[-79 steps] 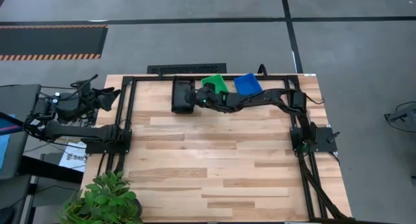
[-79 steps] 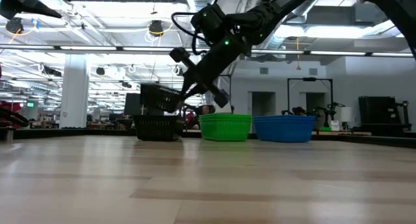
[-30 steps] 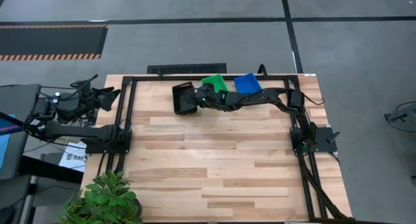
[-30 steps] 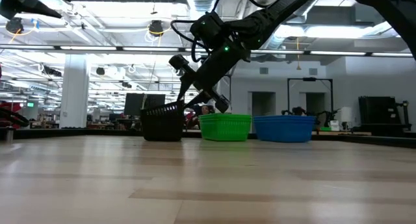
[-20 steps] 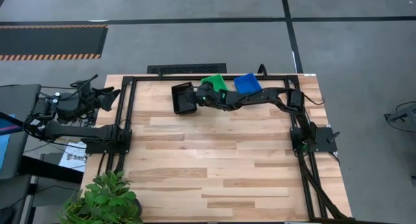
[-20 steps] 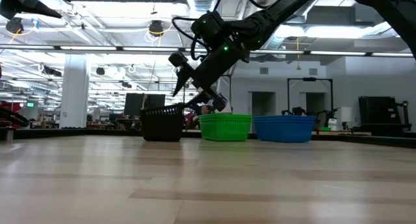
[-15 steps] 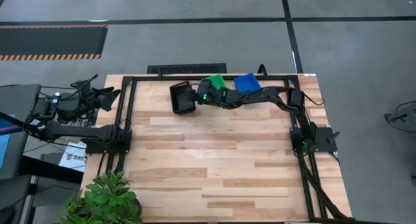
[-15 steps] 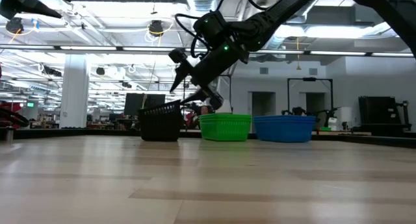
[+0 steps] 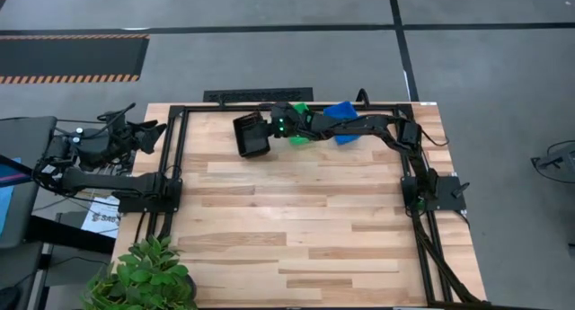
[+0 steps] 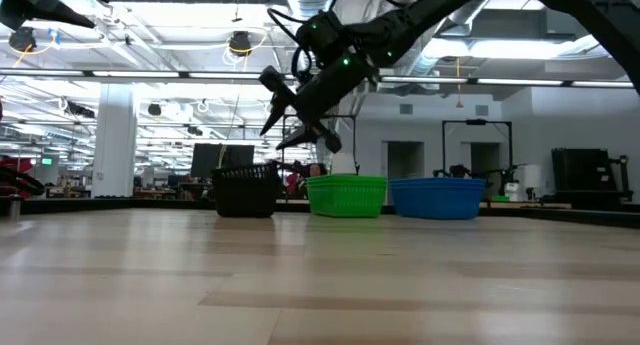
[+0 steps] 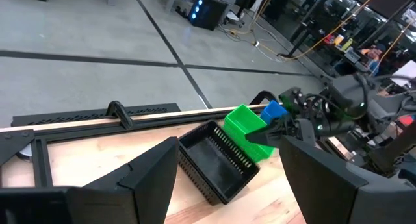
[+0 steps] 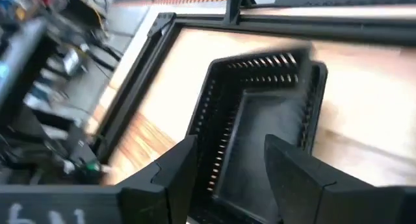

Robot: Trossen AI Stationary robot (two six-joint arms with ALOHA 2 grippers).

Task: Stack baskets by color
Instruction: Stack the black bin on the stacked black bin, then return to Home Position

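- The black perforated plastic basket stack (image 9: pixel 252 136) stands on the wooden desk (image 9: pixel 287 229) near its far edge.
- The bright green mesh basket (image 10: pixel 346 195) is just beside the black one, and the blue mesh basket (image 10: pixel 436 197) is next to the green one.
- The right end effector (image 10: pixel 292 113) hovers above the black baskets, fingers spread, holding nothing.
- The left end effector (image 9: pixel 151 136) waits at the desk's left edge, fingers spread wide.

The right arm (image 9: pixel 355 128) hides part of the green basket (image 9: pixel 299 137) and blue basket (image 9: pixel 346 137) in the high view; how many are nested cannot be told. In the right wrist view, the black basket (image 12: pixel 260 120) beyond the fingers (image 12: pixel 175 178) is blurred.
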